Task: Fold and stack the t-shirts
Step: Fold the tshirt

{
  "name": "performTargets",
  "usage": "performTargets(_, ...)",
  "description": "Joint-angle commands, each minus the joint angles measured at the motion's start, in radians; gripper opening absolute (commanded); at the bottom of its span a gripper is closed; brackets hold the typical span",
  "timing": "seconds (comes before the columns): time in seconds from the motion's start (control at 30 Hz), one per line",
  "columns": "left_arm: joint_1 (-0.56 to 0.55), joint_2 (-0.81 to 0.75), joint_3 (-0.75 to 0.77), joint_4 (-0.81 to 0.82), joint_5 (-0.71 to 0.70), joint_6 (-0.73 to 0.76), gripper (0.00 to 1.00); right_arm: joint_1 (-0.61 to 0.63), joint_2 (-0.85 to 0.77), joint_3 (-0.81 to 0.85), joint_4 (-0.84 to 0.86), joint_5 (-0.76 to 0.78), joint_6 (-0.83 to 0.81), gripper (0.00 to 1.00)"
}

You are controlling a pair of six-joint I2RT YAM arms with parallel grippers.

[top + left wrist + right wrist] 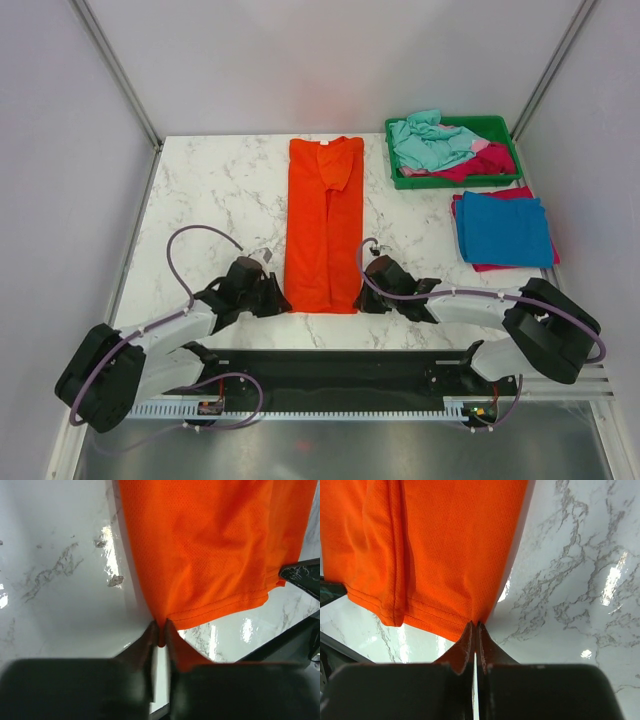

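Top external view: two tees look finished. A folded blue t-shirt [503, 228] lies on a folded magenta-pink t-shirt [500, 266] at the right edge of the counter [220, 190]. Just beyond that stack, in the far right corner, the green tray [452, 181] holds a crumpled teal t-shirt [428, 142] and another magenta tee [485, 160], both unfolded.

The orange t-shirt [322, 230] is the one in hand. It lies flat down the middle of the counter as a long narrow strip, collar toward the far edge and hem toward the near edge. Its sides and sleeves are already turned in, so I judge the lengthwise fold done and the crosswise folds and stacking not yet done.

The left fingers [161, 630] are nearly closed and pinch the near left hem corner. The right fingers [475, 627] are fully closed at the near right hem corner, apparently nipping its edge.

The fabric is a bright, fine mesh knit with a double-stitched hem. The wrist views show layered edges and slight ripples near the hem.
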Motion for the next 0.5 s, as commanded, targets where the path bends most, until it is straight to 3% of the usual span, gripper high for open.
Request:
performTargets(0.0, -0.007, 0.029, -0.01, 0.06, -0.001, -0.015, 0.03, 0.004, 0.011, -0.027, -0.035, 0.009, -0.024, 0.0)
performTargets(0.17, -0.046, -0.038, 0.006, 0.001, 0.03, -0.053, 0.02, 0.004, -0.098, -0.082, -0.068, -0.009, -0.006, 0.0)
performTargets(0.3, -0.177, -0.182, 0.032, -0.152, -0.06, -0.127, 0.02, 0.005, -0.269, -0.112, -0.165, -0.014, 0.039, 0.0)
performTargets(0.47, -0.201, -0.31, 0.102, -0.277, -0.067, -0.181, 0.02, 0.007, -0.405, -0.075, -0.247, -0.031, 0.056, 0.0)
